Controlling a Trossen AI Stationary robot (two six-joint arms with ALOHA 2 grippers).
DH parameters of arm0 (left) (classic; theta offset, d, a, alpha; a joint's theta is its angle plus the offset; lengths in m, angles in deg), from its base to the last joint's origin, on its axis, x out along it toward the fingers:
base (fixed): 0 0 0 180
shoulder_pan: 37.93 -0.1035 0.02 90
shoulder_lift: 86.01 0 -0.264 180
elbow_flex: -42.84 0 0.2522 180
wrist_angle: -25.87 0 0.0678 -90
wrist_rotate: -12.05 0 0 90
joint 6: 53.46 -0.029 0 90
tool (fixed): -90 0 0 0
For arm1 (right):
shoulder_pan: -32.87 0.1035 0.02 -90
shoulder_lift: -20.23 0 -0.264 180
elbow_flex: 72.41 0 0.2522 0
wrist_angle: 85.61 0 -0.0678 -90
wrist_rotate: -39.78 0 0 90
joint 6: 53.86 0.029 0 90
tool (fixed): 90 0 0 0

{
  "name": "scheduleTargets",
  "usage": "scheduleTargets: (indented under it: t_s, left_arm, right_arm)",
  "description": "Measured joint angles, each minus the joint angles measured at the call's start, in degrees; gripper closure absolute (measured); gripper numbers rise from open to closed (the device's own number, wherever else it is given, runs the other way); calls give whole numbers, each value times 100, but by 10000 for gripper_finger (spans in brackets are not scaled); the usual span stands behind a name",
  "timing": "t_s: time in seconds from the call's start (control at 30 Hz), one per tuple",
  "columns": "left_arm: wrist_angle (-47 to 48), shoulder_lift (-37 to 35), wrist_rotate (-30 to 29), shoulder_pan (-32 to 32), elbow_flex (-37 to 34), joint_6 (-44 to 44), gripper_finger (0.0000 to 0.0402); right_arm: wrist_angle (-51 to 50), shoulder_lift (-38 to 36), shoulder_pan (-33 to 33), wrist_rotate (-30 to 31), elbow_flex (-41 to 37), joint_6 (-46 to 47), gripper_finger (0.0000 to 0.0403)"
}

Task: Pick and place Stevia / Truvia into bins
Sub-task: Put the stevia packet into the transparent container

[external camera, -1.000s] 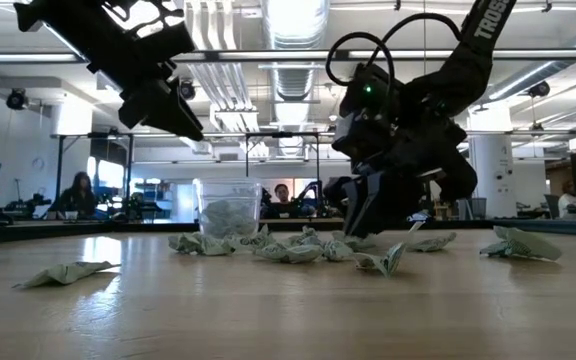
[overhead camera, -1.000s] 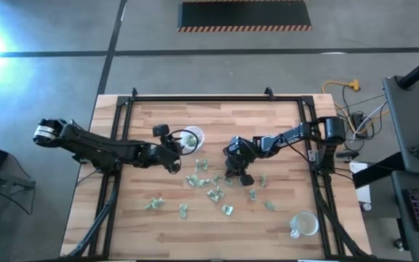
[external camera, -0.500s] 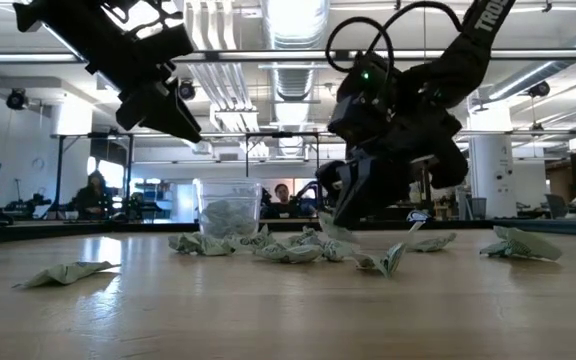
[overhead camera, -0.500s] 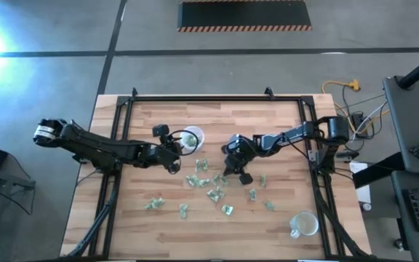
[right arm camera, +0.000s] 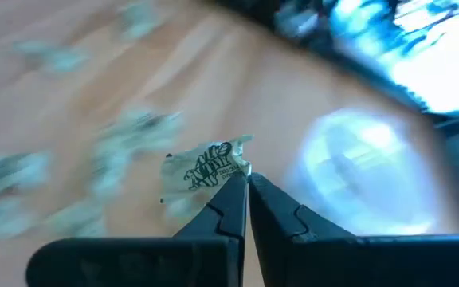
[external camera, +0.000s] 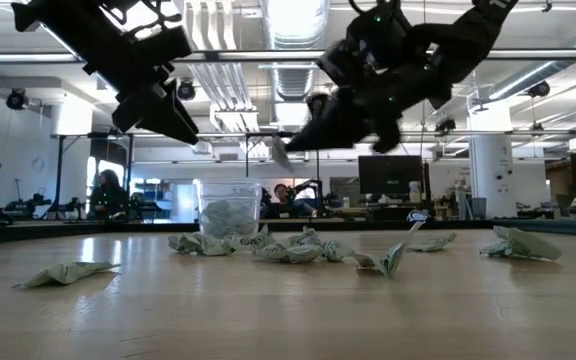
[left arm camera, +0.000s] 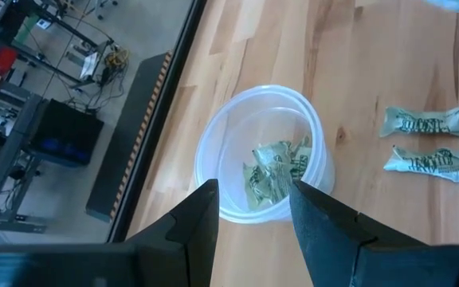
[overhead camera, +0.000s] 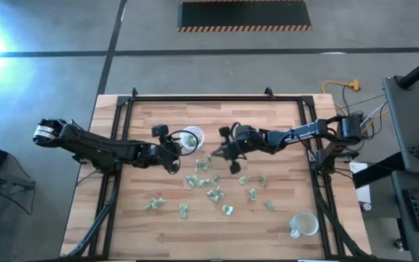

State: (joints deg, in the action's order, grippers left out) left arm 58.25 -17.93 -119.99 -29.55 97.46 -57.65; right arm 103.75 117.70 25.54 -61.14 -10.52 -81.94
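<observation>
Several pale green and white crumpled sachets (overhead camera: 214, 182) lie scattered on the middle of the wooden table, and they also show as sachets (external camera: 288, 248) in the low view. A round translucent cup (overhead camera: 191, 138) stands left of centre with a few sachets (left arm camera: 277, 166) inside. My left gripper (overhead camera: 174, 158) hovers open and empty just beside this cup (left arm camera: 261, 151). My right gripper (overhead camera: 214, 151) is raised above the table to the right of the cup, shut on one sachet (right arm camera: 205, 169). My right gripper pinches one end of a sachet (right arm camera: 239, 165) between its two fingertips (right arm camera: 233, 195). The fingers slant down from the table's right side. The sachet (external camera: 280, 152) is lifted clear of the table and sticks out beyond the tips.
A second translucent cup (overhead camera: 304, 224) stands near the table's near right corner. Loose sachets (overhead camera: 151, 204) lie toward the near left as well. A black frame rims the table (overhead camera: 282, 109). People sit in the room far behind the table.
My right gripper has risen from the pile of sachets with one sachet in its shut fingers. It has swung toward the table's left, toward the cup, and tipped from pointing down to a shallower slant. The held sachet is lifted clear.
</observation>
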Motion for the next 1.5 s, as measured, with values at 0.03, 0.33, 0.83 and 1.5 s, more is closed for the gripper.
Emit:
scheduleTargets:
  t_s: [0.03, 0.33, 0.83, 1.5]
  left_arm:
    - [15, -9, 0, 0, 0, 58, 262]
    - [73, -81, 0, 4, 11, 88, 262]
    - [453, -188, 1, 61, 2, 391, 262]
    - [484, -191, 684, 79, 2, 707, 262]
  right_arm:
    - [152, 8, -37, 173, 40, -53, 394]
    - [328, 254, -409, 665, 680, 2, 394]
    - [-630, 1574, -587, 1250, 2074, 62, 394]
    - [-1830, 1179, -562, 1221, 2176, -52, 285]
